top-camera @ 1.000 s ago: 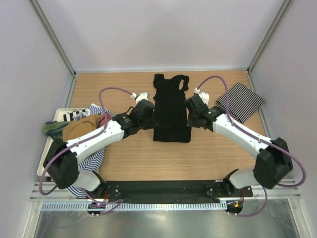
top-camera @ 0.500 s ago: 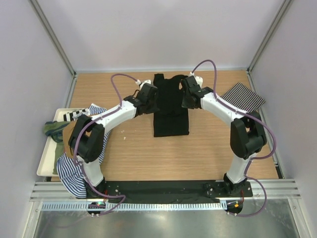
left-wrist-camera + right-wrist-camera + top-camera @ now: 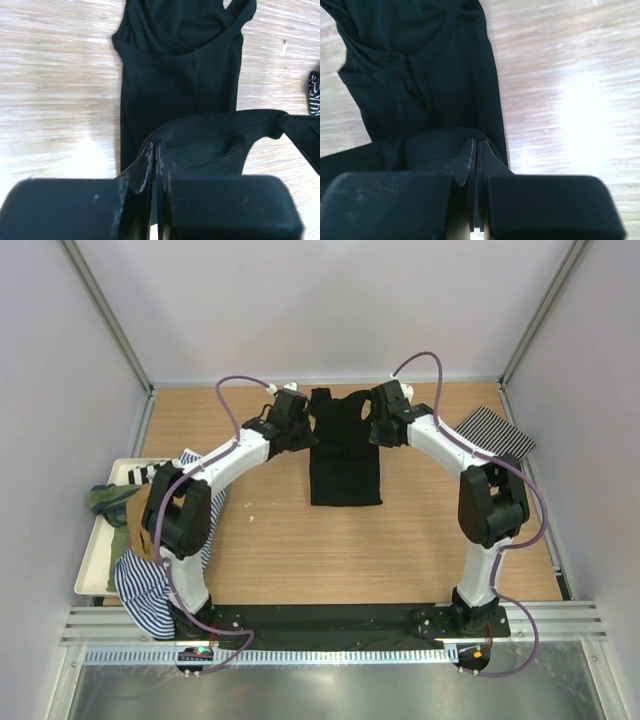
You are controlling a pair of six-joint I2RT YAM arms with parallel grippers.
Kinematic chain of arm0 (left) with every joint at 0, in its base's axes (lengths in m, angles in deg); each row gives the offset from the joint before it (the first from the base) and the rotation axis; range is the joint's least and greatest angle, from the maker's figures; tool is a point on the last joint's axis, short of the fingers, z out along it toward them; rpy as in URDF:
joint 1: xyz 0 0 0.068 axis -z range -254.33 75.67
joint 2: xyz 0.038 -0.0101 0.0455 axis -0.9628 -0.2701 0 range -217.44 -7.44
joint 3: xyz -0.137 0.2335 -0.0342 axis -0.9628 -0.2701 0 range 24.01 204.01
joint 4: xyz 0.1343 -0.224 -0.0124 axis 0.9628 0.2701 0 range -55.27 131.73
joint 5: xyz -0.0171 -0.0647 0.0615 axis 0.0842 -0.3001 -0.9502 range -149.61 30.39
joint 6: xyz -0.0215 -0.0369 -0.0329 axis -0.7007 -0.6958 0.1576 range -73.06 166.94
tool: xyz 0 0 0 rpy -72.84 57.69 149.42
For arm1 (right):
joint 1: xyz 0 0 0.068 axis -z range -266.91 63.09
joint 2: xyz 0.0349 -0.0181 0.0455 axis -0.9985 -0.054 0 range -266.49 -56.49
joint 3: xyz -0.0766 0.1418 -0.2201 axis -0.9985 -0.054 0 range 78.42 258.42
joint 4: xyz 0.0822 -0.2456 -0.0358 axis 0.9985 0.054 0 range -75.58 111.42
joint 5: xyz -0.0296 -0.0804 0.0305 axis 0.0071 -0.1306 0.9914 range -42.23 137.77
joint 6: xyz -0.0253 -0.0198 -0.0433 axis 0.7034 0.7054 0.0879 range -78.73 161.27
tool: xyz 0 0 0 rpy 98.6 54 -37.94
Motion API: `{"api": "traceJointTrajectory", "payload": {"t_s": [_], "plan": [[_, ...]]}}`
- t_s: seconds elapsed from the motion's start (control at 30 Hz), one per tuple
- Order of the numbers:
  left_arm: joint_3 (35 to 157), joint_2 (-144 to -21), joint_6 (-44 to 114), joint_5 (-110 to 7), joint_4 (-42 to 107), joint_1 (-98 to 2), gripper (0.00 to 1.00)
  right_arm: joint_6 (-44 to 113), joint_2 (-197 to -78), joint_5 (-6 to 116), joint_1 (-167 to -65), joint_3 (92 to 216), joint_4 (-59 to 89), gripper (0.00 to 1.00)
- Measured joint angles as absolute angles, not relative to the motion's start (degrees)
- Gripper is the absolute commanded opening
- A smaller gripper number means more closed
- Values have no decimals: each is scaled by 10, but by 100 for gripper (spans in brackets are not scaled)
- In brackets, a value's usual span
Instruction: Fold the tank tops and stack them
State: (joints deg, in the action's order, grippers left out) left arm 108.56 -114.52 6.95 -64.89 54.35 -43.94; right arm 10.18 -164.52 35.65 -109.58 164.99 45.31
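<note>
The left gripper (image 3: pixel 156 149) was clamped shut on a thin edge of the black top (image 3: pixel 345 465), the cloth pinched right at the fingertips; the right gripper (image 3: pixel 475 146) was clenched the same way on the matching edge at the other side. Between them the held edge hung as a loose flap above the rest of the top, which lay flat on the table (image 3: pixel 300 550) beneath with its straps showing beyond the flap; how high the flap was lifted I couldn't tell.

From the middle of the table the black top lay at twelve o'clock, both arms reaching out to it; a striped top (image 3: pixel 497 432) sat folded at two o'clock, well apart; at nine o'clock the tray (image 3: pixel 82 580) held a heap, a green top (image 3: pixel 103 498) showing and a blue-striped top (image 3: pixel 140 590) spilling over its near edge.

To my eye this was the fold in half, hem over toward the straps. The grips looked shallow; a tug against the lower layer could pull the edge free on one side, and the flap would drop crooked. If the grippers travelled unevenly, the fold would skew; if they went too low, they could drag and bunch the layer underneath.
</note>
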Motion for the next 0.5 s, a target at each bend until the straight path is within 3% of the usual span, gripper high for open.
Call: {"api": "traceJointTrajectory", "payload": {"t_s": [0.5], "plan": [[1135, -1223, 72, -617, 543, -464, 0, 103, -1703, 370, -1076, 1706, 452, 3]]}}
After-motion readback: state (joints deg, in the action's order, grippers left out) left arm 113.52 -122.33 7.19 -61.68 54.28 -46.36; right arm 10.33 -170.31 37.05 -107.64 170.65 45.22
